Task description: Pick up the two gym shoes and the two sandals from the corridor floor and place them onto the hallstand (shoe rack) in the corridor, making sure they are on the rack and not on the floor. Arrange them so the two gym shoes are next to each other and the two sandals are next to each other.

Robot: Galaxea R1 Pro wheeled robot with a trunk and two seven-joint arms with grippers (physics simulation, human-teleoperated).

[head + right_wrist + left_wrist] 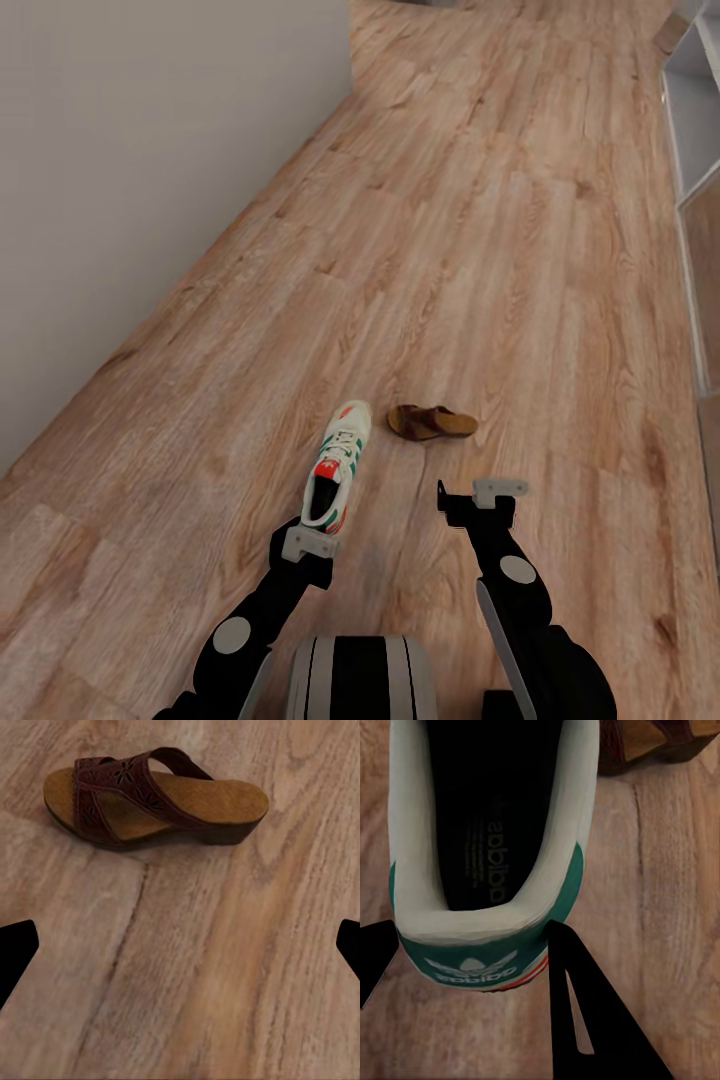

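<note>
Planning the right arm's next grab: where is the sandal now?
In the head view the sandal lies on the wood floor, just right of the gym shoe and ahead of the open right gripper.

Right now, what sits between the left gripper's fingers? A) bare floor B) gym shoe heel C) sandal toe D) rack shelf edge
B: in the left wrist view the gym shoe has its green heel tab between the two dark fingers of the left gripper, while the sandal lies apart on the corridor floor.
</note>
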